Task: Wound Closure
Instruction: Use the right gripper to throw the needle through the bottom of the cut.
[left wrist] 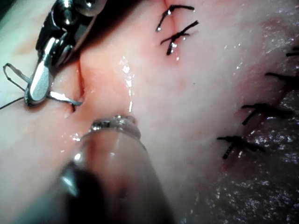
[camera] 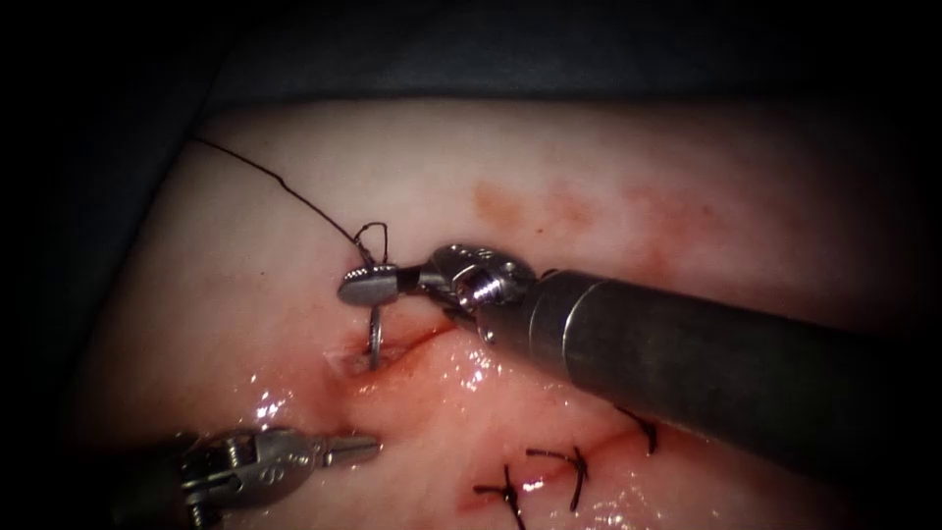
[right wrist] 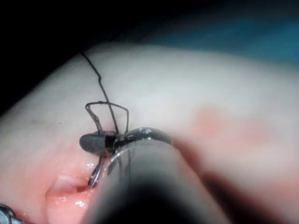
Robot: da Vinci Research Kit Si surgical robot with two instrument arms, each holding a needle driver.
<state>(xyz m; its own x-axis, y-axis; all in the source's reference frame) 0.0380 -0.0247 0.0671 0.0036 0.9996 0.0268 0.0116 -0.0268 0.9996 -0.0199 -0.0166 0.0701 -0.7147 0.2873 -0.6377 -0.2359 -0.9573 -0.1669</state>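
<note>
My right tool reaches in from the right, and its jaws are closed on the needle, gripping it partway along its curve, nearer the thread end. Below my jaws the needle runs down into the tissue at the left end of the cut; its tip is buried there and I cannot see it. From the right wrist the needle drops from the right tool into the pink opening, and the shaft hides much of what lies behind. Above my jaws the thread makes a small loop, then trails up and left across the tissue to its edge, where it is lost in the dark. My left tool lies low on the left of the cut, jaws together and holding nothing. Finished stitches cross another cut lower down, partly covered by my right shaft. Red fluid glistens along the cut. In the left wrist view my own tool is a blur, its jaws hard to make out.
</note>
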